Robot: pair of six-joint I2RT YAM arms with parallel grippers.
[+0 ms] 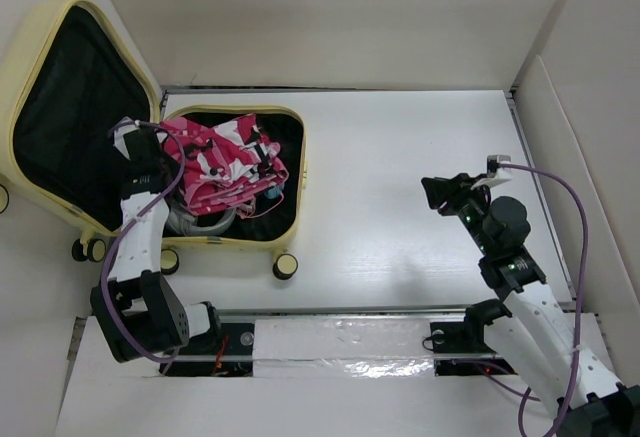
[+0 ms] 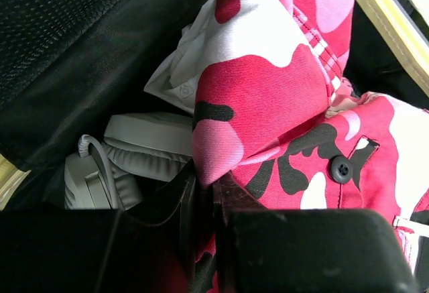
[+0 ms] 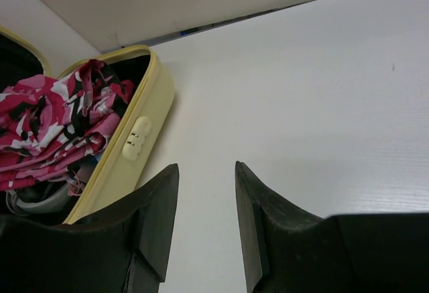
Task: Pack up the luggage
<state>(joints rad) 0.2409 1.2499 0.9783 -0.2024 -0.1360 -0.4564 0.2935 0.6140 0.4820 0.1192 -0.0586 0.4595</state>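
Note:
The pale yellow luggage [image 1: 293,129] lies open at the table's left, its lid [image 1: 22,62] swung back to show black lining. A pink, white and black camouflage garment [image 1: 225,162] is heaped in its base. My left gripper [image 1: 168,150] is inside the case at the garment's left edge. In the left wrist view the left gripper [image 2: 204,186] is shut on a fold of the garment [image 2: 268,92]. My right gripper [image 1: 437,193] is open and empty above the bare table on the right. In the right wrist view the right gripper [image 3: 206,169] points toward the luggage [image 3: 127,162].
A grey-white padded item [image 2: 147,145] and a white cloth [image 2: 175,82] lie under the garment in the case. The luggage's combination lock [image 3: 136,137] faces the right arm. Cardboard walls [image 1: 570,127] enclose the table. Two wheels [image 1: 285,266] stick out at the case's near edge.

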